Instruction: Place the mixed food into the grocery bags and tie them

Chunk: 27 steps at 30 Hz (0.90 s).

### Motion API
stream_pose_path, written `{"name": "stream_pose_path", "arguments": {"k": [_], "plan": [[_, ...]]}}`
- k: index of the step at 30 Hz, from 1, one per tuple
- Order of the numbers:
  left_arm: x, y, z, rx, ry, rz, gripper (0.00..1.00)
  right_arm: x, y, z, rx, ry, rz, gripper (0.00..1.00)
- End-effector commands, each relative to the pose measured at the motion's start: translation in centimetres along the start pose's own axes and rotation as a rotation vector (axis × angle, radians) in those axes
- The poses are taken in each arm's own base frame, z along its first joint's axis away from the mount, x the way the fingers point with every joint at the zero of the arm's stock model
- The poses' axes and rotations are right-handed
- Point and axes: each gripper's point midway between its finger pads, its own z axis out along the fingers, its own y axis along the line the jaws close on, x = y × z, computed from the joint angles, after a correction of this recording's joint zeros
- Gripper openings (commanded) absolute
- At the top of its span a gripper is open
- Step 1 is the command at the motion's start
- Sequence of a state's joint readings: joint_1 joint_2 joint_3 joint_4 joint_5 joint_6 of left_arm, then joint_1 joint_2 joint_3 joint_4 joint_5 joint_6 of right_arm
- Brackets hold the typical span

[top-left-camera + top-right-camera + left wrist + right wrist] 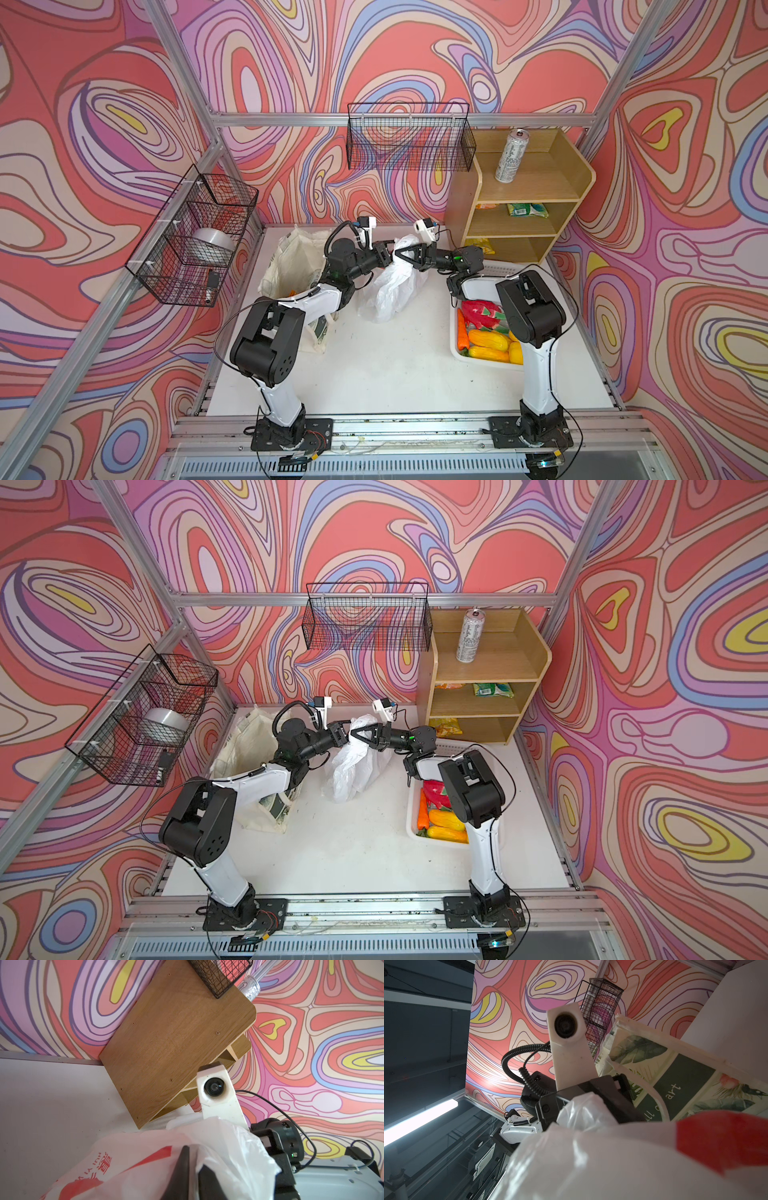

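Observation:
The white plastic bag (390, 291) (353, 766) with red print stands mid-table, its top gathered up between both grippers. My left gripper (390, 251) (194, 1157) pinches bag film; its dark fingers (182, 1167) show only a thin slit filled with plastic. My right gripper (401, 254) (358, 734) meets it from the right, closed at the bag's top; in the right wrist view the bag (612, 1157) hides its jaws. The cream canvas tote (291, 266) (675, 1068) stands at the left. A dragon fruit (482, 311), a carrot (462, 332) and yellow vegetables (488, 338) lie in the white basket (455, 351).
A wooden shelf (536, 187) at the back right carries a silver can (512, 156) on top and snack packets (527, 209) on its lower levels. Black wire baskets hang on the back wall (409, 137) and on the left wall (195, 232). The right arm's elbow overhangs the basket.

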<state>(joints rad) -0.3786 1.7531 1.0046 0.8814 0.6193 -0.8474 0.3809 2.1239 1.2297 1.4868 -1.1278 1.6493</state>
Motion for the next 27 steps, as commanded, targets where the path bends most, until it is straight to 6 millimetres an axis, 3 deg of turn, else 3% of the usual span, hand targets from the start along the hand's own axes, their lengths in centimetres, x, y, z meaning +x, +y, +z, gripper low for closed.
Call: {"name": "stream_pose_path", "arguments": {"k": [1, 5, 11, 18, 22, 27], "plan": [[-3.8, -1.7, -2.3, 0.021, -0.157, 0.025, 0.35, 1.2, -0.6, -1.4, 0.031, 0.037, 0.007, 0.00], [-4.4, -1.3, -4.0, -0.024, -0.198, 0.033, 0.42, 0.8, -1.0, -2.1, 0.042, 0.014, 0.020, 0.00], [-3.6, -1.9, -5.0, -0.044, -0.162, 0.061, 0.45, 0.4, -1.4, -2.3, 0.044, -0.023, 0.029, 0.00], [-1.6, -3.3, -5.1, -0.010, -0.033, 0.101, 0.48, 0.0, -1.2, -2.2, 0.040, -0.039, 0.034, 0.00], [1.3, -3.9, -4.7, -0.014, 0.072, 0.118, 0.48, -0.3, -1.3, -2.3, 0.039, -0.058, 0.038, 0.00], [2.8, -2.7, -4.8, -0.097, 0.065, 0.136, 0.49, -0.2, -1.2, -2.2, 0.038, -0.051, 0.033, 0.00]]}}
